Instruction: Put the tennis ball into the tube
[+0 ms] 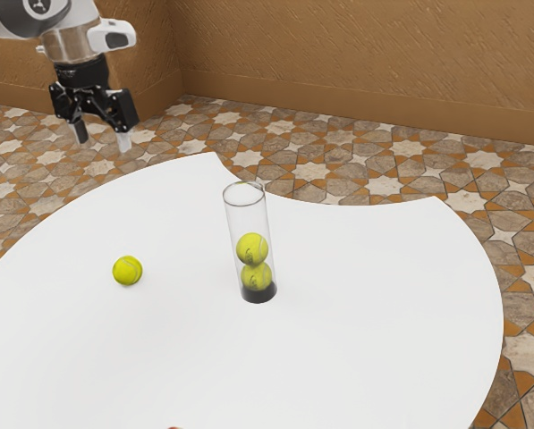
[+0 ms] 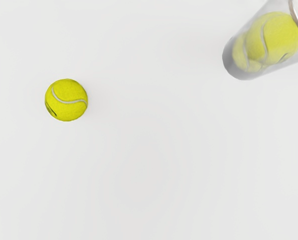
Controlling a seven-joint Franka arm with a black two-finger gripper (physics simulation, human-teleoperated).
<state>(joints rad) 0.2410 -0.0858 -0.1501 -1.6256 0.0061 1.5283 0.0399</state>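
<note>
The end effector (image 1: 103, 137) is hovering released; the ball (image 1: 127, 271) is lying on the desk (image 1: 365, 340), to the exterior view's left of the tube (image 1: 247, 216). Off-centre pinching would be risking a roll.

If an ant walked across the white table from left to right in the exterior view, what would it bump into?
Loose tennis ball → clear tube, which has an upper ball and a lower ball inside.

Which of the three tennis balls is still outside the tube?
The loose ball, lying on the white tabletop; the other two are stacked inside the clear tube.
</note>
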